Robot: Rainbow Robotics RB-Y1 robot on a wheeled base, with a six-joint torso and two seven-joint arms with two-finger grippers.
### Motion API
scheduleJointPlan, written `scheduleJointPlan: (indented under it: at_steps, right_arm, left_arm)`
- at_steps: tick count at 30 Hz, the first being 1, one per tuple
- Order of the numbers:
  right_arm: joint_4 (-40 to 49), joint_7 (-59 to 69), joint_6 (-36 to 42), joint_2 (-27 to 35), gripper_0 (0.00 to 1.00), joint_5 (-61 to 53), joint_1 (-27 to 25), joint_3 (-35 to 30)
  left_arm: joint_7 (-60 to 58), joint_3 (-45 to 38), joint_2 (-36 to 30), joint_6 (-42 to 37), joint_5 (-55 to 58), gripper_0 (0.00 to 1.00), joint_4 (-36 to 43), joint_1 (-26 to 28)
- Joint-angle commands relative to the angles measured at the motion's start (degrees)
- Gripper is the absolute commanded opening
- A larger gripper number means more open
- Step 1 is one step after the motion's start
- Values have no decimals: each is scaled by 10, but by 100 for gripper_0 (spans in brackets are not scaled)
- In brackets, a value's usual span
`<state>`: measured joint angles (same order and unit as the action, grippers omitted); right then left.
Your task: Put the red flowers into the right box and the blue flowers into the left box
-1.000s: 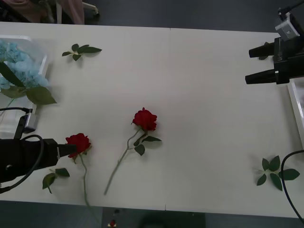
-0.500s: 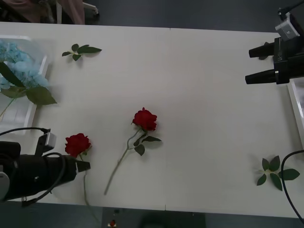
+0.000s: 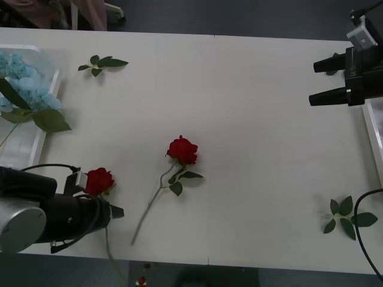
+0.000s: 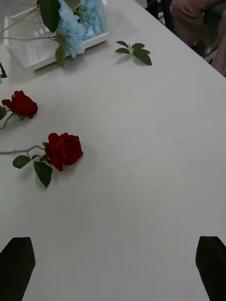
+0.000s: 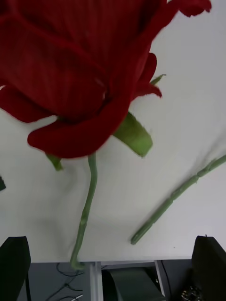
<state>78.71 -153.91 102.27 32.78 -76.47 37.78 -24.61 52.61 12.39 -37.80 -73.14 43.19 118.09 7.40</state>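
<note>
Roses first, from the front view: two deep-red artificial roses lie on the white table, one in the middle and one near the front left edge. The left claw sits low right beside that second rose, over its stem; can't tell from here if it's spread or clenched. Pale sky-blue fluffy flowers with big green leaves rest in the shallow white plastic left box at the far left. The right claw hovers at the far right with its black fingers apart, nothing in it, next to the white rim of the right box. Loose green leaf sprigs lie about too.

Right wrist view: both roses lie well apart from that claw's spread fingertips.

Left wrist view: rose head hangs huge and close, stem between spread fingers, not gripped.
</note>
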Motion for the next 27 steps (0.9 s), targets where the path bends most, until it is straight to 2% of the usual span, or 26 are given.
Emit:
scheduleJointPlan:
  at_steps: [1,16,27]
  right_arm:
    - [9,-11,-3,9,100,-3,5,-2]
    - [9,-11,-3,9,100,-3,5,-2]
    - [9,-11,-3,9,100,-3,5,-2]
  left_arm:
    - [-7,11,-5,-2,-11,100,-22,-33]
    - [-7,65,3,1,-28,100,-120,-106]
    - [2,80,3,1,-54,100,-123,-119]
